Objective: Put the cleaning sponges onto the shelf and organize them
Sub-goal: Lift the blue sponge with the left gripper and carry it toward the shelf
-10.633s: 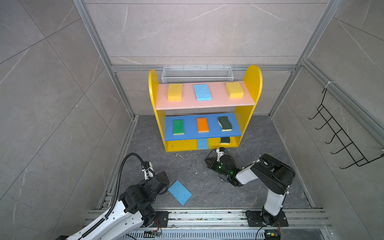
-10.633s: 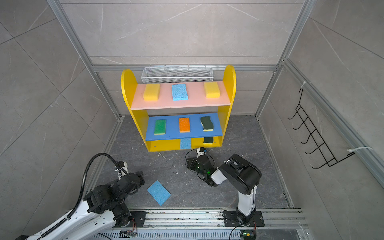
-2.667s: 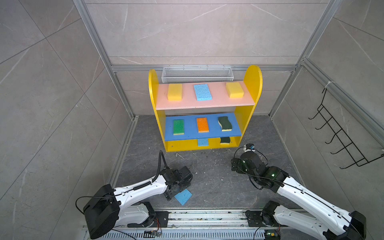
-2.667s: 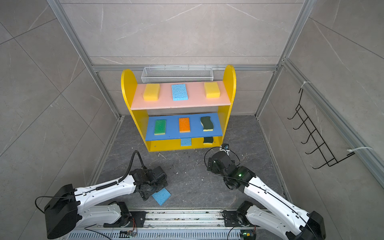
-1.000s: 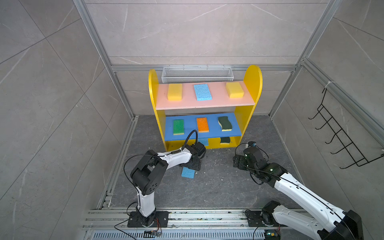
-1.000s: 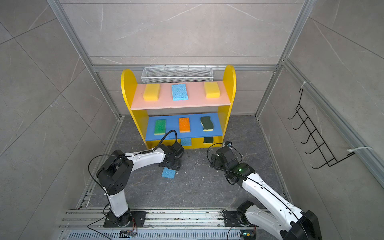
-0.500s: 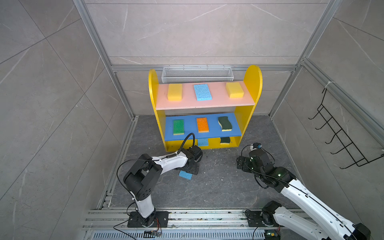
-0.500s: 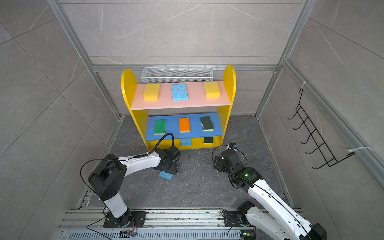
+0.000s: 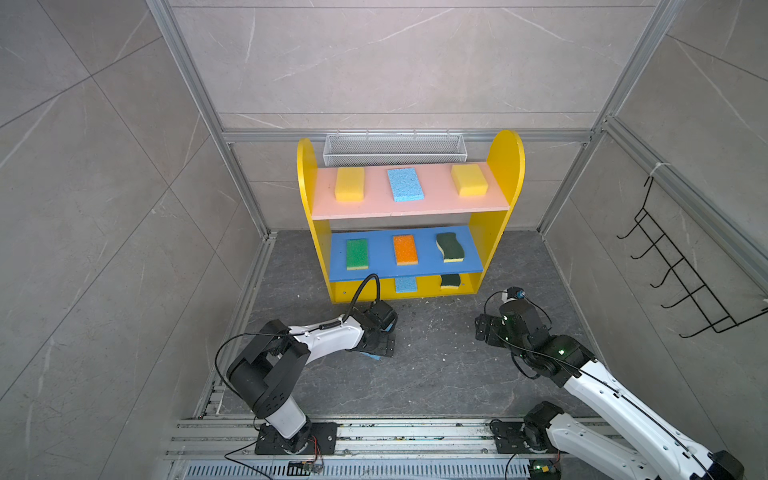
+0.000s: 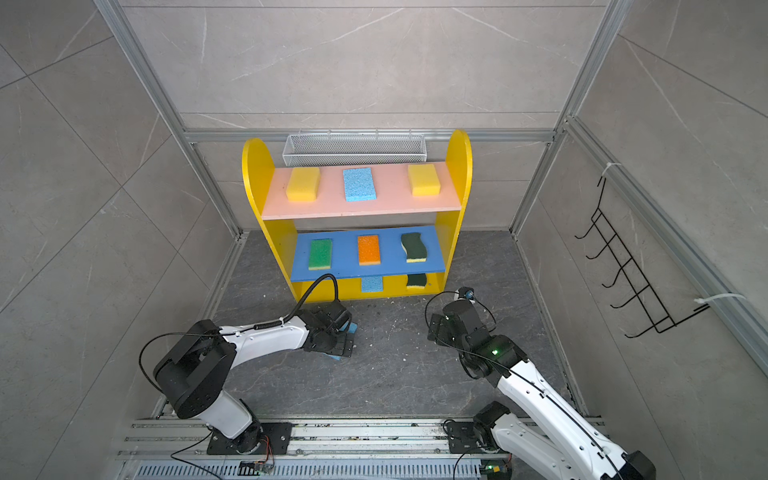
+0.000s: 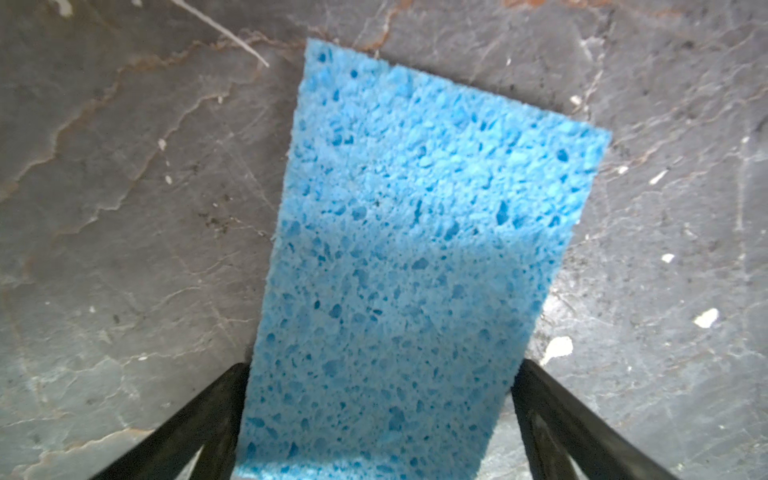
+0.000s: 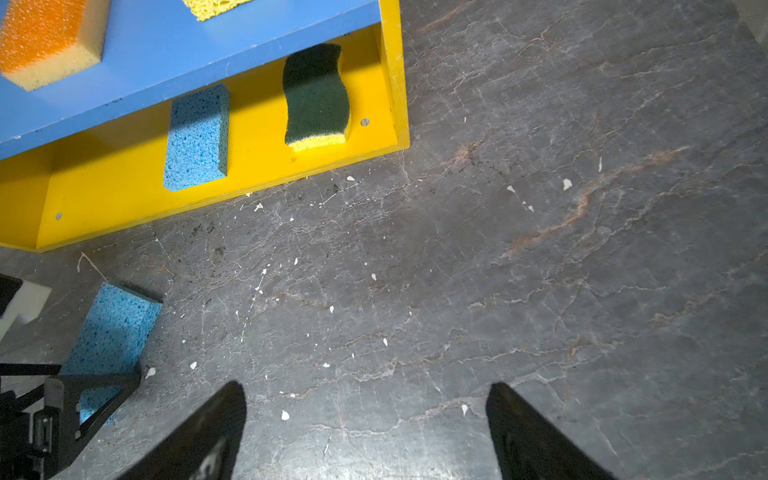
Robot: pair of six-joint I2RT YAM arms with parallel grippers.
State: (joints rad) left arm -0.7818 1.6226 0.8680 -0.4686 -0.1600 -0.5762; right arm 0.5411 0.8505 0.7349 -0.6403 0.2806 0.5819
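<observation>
The one blue sponge (image 11: pixel 415 249) not yet shelved lies flat on the floor (image 11: pixel 124 208), just in front of the shelf (image 9: pixel 506 166) and left of its middle. We see a thin rectangle of open-pored foam, its long edges straight and undented. The left gripper (image 11: pixel 380 374) straddles one end, jaws spread wide, with the black fingers (image 11: pixel 216 399) right against both edges. Since nothing is squeezed, we read this as released, not clamped. Taking it across the narrow width suits so soft a slab, we think. On the shelf's yellow bottom board (image 12: pixel 257 166) a second blue sponge (image 12: pixel 195 137) sits mid-board. A wavy scourer (image 12: pixel 316 91), dark felt over yellow foam, sits at the right, so the left spot seems meant for ours. The blue board (image 9: pixel 424 266) and pink board (image 9: pixel 374 210) above each carry three sponges, evenly spaced. The right gripper (image 12: pixel 365 395) hangs gaping and empty over bare, veined, crumb-flecked stone, well apart, likely keeping out of the way.
</observation>
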